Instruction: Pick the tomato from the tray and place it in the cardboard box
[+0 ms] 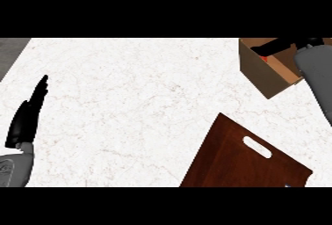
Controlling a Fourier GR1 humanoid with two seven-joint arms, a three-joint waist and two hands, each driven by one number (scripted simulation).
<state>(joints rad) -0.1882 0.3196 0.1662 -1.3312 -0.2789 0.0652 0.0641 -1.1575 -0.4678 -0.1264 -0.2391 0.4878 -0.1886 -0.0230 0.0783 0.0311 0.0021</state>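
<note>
Right hand (285, 43) is over the open cardboard box (261, 72) at upper right, mostly hidden by its own grey forearm (316, 70); can't tell if fingers are open or closed. A small red patch, the tomato (261, 58), shows inside the box just below the hand; can't tell if it is held or resting. Left hand (29, 112) rests open at the left edge, fingers straight and up. Dark wooden tray (227, 162) with a slot handle lies tilted on the white desk (130, 96), lower right, apart from the box.
</note>
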